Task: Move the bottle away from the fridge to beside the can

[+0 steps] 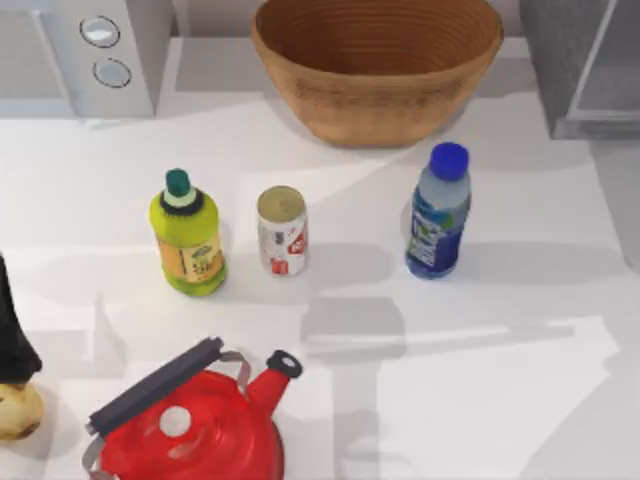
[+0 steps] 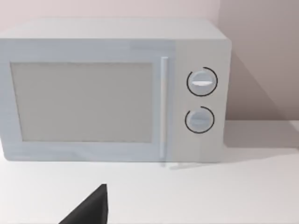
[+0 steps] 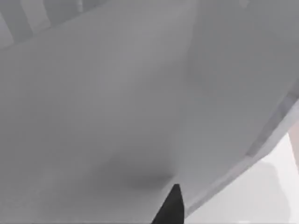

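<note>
- The white surface (image 1: 520,380) carries everything, lit in pale patches with soft grey shadows across it.
- The large dark grey speckled fridge (image 1: 585,65) with its paler front panel sits at the surface's 1 o'clock corner; the right wrist view looks at its grey face (image 3: 117,107) from close by.
- The white microwave with two round knobs (image 1: 100,50) stands at 11 o'clock; in the left wrist view its door and knobs (image 2: 117,93) face the camera.
- The wide woven brown basket (image 1: 376,60) stands at 12 o'clock, between the two appliances.
- The red kettle with a dark handle (image 1: 195,430) sits at 7 o'clock.
- The clear plastic water bottle with a blue cap and blue label (image 1: 438,212) stands upright right of centre, at 3 o'clock from the can and well apart from it, nearer the fridge.
- The yellow-green bottle with a dark green cap (image 1: 187,235) stands upright just beside the can, at its 9 o'clock.
- The small white-silver can with a red mark (image 1: 282,230) stands upright near the centre.
- A dark arm part with a tan round thing (image 1: 15,385) sits at the 8 o'clock edge.
- Left gripper and right gripper: a dark fingertip shows in each wrist view, but I cannot tell whether either is open or closed.
</note>
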